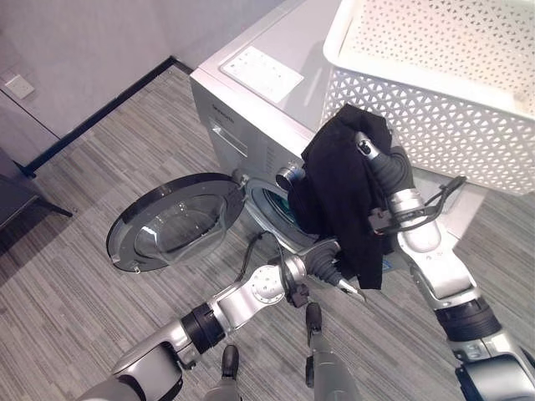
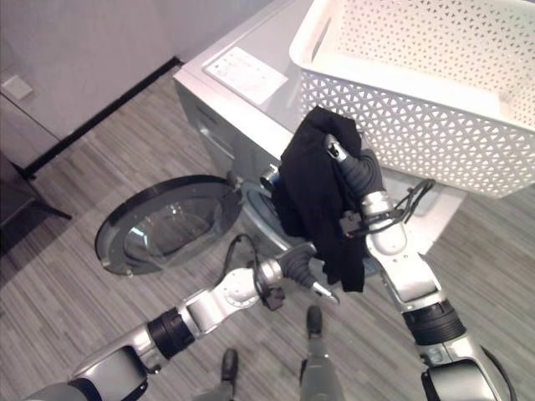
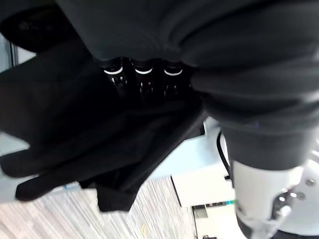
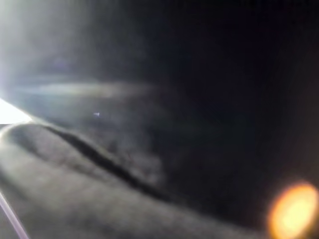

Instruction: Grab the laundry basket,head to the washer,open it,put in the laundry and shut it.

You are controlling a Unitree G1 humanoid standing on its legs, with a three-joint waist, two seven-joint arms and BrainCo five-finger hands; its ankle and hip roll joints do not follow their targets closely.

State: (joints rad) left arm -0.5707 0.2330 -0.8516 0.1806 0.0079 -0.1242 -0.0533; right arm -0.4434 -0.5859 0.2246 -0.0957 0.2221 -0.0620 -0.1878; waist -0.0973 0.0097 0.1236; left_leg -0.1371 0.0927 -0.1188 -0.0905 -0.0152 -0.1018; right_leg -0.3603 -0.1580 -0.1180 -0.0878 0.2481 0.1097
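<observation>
The white laundry basket stood on top of the washer, whose round door hung open to the robot's left. A black garment was draped over the right hand, hanging in front of the drum opening; whether that hand's fingers were curled could not be told. The left hand reached up beneath the garment's lower edge, its fingers partly hidden by cloth, grip undeterminable.
</observation>
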